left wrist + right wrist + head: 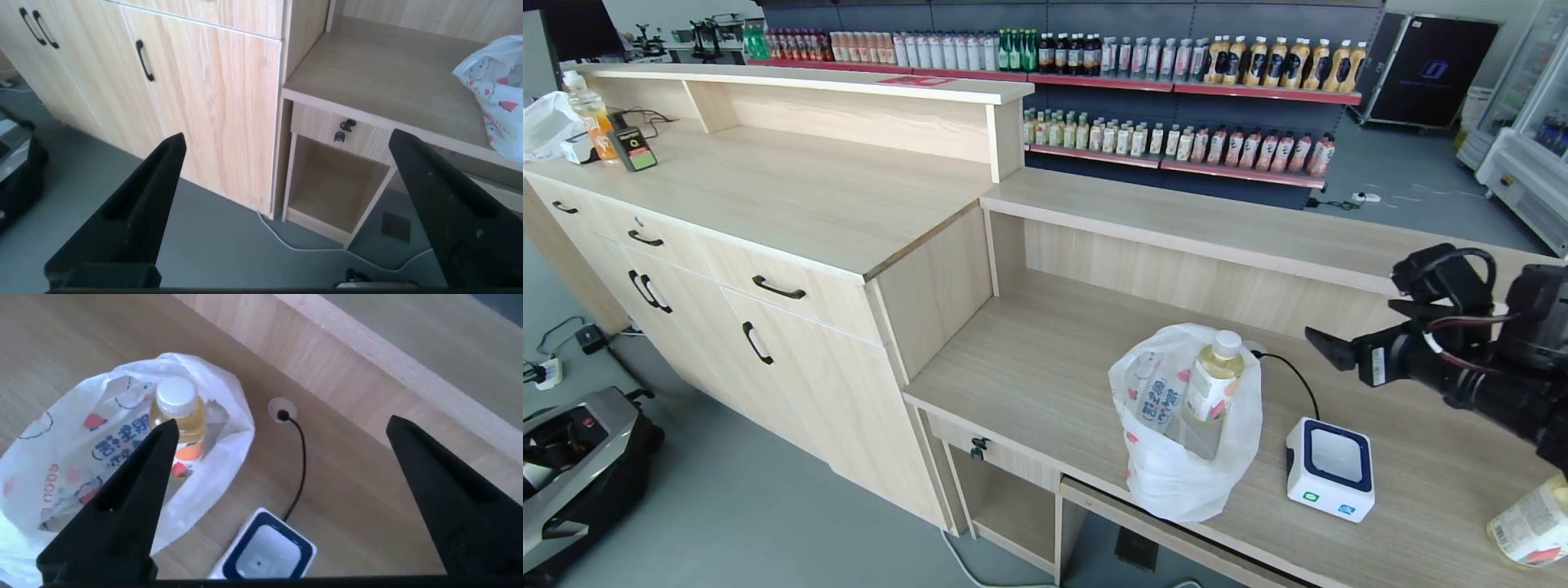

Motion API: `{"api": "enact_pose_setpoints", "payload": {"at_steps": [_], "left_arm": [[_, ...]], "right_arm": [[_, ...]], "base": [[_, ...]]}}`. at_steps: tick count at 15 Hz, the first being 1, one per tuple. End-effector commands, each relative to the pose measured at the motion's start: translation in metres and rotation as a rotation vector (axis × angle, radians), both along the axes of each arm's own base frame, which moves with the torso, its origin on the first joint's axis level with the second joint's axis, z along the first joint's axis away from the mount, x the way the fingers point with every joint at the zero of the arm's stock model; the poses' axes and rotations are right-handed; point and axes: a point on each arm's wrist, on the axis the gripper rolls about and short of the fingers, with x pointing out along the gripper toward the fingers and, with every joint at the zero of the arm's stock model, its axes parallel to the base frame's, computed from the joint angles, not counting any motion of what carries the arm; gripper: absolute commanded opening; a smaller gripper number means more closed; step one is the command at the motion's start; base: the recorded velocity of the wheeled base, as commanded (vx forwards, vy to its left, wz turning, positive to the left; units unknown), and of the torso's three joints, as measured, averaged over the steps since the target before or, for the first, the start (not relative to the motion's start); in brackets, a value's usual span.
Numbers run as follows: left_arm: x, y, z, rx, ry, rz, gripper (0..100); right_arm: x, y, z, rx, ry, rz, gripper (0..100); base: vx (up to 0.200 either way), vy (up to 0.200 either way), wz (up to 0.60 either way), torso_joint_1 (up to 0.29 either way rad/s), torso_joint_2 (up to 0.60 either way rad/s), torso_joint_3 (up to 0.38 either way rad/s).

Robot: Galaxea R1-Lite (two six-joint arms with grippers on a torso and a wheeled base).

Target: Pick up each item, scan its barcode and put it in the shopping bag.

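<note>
bag (1176, 478): white plastic, mouth open upward, lower centre of the head view, near the front edge of the tabletop (1045, 359).
bottle (1214, 385): inside the bag, long axis near vertical, white cap up, leaning slightly to the frame's right; its lower part shows only dimly through the plastic.
second bottle (1532, 529): lower right corner, on the tabletop, cut off by the frame edge; axis hard to judge.
scanner (1331, 467): just right of the bag, window facing up.
cable (299, 469): right wrist view shows it running from the scanner to a hole in the tabletop; in the head view that end shows just right of the bag's rim.
right claw (1352, 322): fingers apart, empty, above and right of the bag.
left claw (286, 137): fingers apart, empty, over floor (204, 245) before cupboard doors (208, 90).
</note>
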Motion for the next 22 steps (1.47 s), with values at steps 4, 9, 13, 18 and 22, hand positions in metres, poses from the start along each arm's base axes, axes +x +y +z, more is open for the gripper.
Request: {"api": "enact_pose_setpoints", "payload": {"at_steps": [4,9,13,18,22], "left_arm": [[0.0,0.0,0.0,0.0,0.0,0.0,100],[0.0,0.0,0.0,0.0,0.0,0.0,100],[0.0,0.0,0.0,0.0,0.0,0.0,100],[0.0,0.0,0.0,0.0,0.0,0.0,100],[0.0,0.0,0.0,0.0,0.0,0.0,100]], "right_arm": [[-0.111,-0.062,0.05,-0.181,-0.095,-0.47,100],[-0.096,-0.075,0.017,-0.036,0.136,-0.616,100],[-0.054,-0.088,-0.023,0.237,0.196,-0.514,100],[-0.035,-0.093,-0.054,0.278,0.301,-0.39,100],[-0.02,-0.098,-0.067,0.204,0.285,-0.367,100]], "base": [[0.0,0.0,-0.6,0.0,0.0,0.0],[0.0,0.0,-0.6,0.001,0.0,0.002],[0.0,0.0,0.0,0.0,0.0,0.0],[0.0,0.0,0.0,0.0,0.0,0.0],[0.0,0.0,0.0,0.0,0.0,0.0]]}}
